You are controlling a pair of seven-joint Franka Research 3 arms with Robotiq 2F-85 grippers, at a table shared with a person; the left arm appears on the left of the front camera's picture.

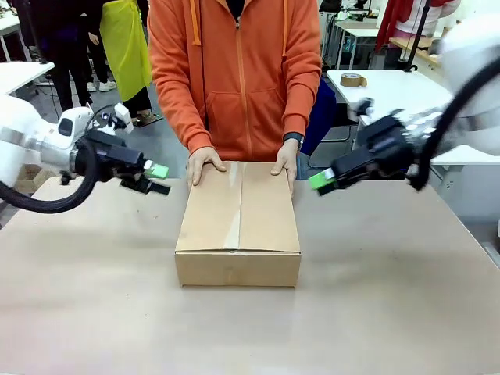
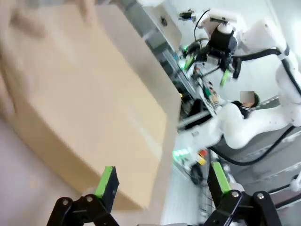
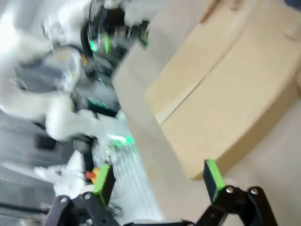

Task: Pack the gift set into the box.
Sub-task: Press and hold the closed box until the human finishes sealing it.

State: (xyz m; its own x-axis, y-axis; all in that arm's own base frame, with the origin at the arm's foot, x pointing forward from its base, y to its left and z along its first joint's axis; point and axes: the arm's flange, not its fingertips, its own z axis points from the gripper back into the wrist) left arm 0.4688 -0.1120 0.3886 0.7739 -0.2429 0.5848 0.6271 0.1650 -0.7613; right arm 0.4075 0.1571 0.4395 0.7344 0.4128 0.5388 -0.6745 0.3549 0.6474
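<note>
The left pincer hangs above the bench with its fingers apart and nothing between them. Its own wrist view shows the two green pads wide of each other, the gap empty. The right pincer mirrors it on the opposite side, likewise spread and holding nothing, with its pads well separated in its wrist view. Both tips point inward, toward each other.

Between the two pincers, near each but touching neither, lies the box, flat on the bench and lower than both sets of fingertips. Its top flaps are folded shut, and a tape strip runs along the seam. Beyond the box, on the side away from the robot, a person in an orange hooded top rests one hand and the other hand on its far edge.

What lies under the shut flaps cannot be told — so the step is a judgement. The box looks either sealed with the packing finished, or not yet opened for it. In both cases the person has charge of the box and the pincers stand off.

If the flaps are to open, the next move calls for one pincer to come in over the seam and down to a flap edge — keeping clear of the hands at the far end.
</note>
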